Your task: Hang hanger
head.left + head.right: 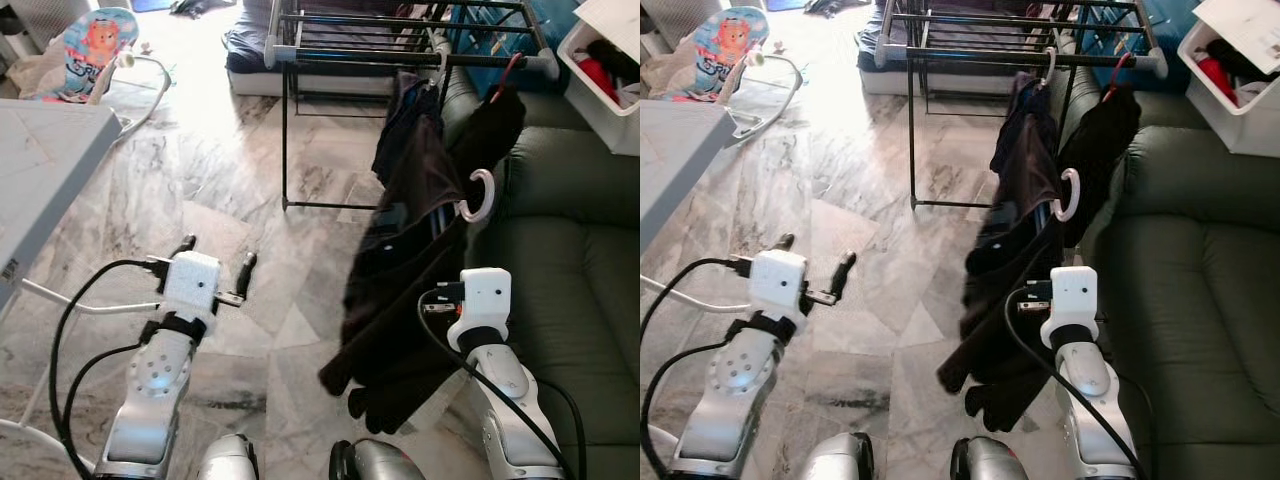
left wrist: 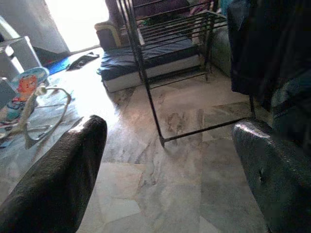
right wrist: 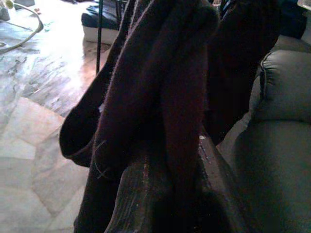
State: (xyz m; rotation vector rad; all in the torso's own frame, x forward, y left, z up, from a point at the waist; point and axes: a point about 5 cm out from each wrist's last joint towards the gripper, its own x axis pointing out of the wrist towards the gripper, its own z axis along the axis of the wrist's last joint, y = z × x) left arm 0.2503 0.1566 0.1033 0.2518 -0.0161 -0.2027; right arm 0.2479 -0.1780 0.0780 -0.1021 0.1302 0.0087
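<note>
Right gripper [image 1: 452, 262] clenched on dark garment [image 1: 400, 300] with white hanger [image 1: 478, 196] hook free, rack [image 1: 400, 55] at 12 o'clock not yet reached, hanging judged pending; left gripper [image 1: 215, 260] released at 9 o'clock, idle.

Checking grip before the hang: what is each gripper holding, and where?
The right gripper carries the white hanger with a dark garment; the exact hold point is hidden by cloth. The left gripper is open, holding nothing.
</note>
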